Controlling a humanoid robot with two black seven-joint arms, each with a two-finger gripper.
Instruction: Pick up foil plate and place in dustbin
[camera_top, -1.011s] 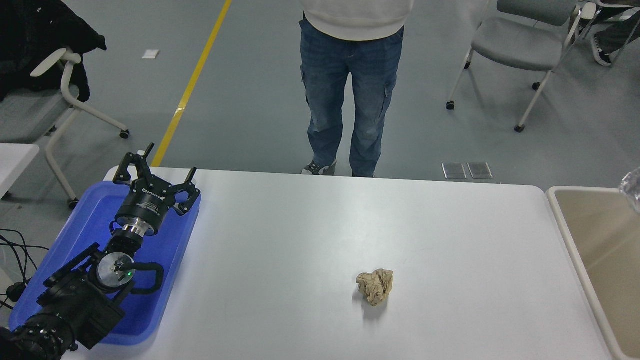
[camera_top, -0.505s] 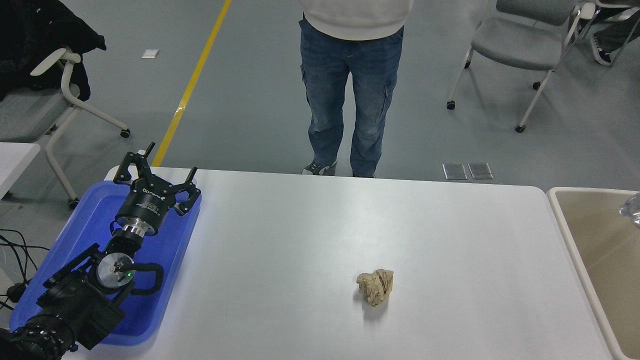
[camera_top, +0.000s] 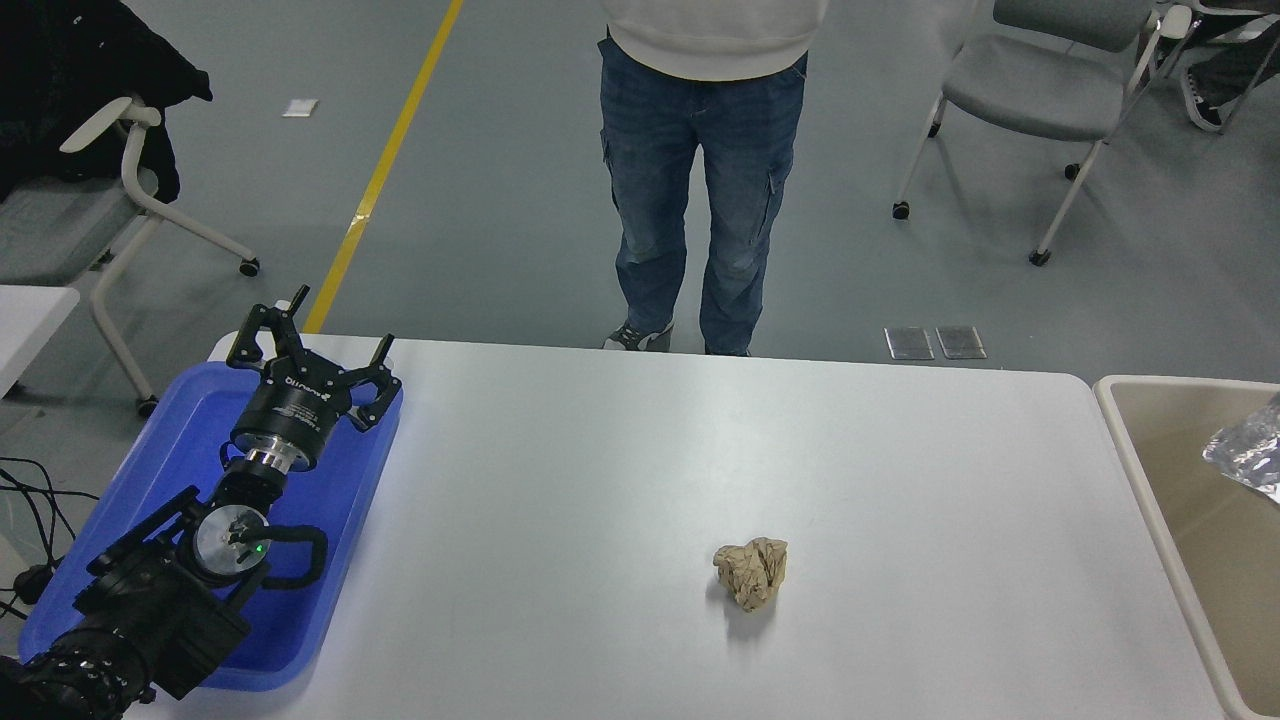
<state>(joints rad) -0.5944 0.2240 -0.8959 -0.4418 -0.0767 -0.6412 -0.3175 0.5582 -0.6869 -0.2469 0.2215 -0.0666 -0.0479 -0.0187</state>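
A corner of the shiny silver foil plate (camera_top: 1250, 452) shows at the picture's right edge, inside the outline of the beige dustbin (camera_top: 1135, 455), which stands against the table's right end. Whether the plate hangs or rests on the bin's floor I cannot tell, since most of it is cut off. No right arm or right gripper shows. My left gripper (camera_top: 305, 345) is parked at the lower left over a blue tray, open, with nothing between its fingers.
A crumpled brown paper ball (camera_top: 751, 572) lies on the white table (camera_top: 640, 450), right of centre. The shallow blue tray (camera_top: 330, 560) sits at the table's left end. A person in jeans (camera_top: 700, 190) stands at the far side; grey chairs (camera_top: 1040, 90) stand behind.
The foil plate has dropped lower at the right edge and shows more of itself within the dustbin's outline. The left arm and the paper ball have not moved.
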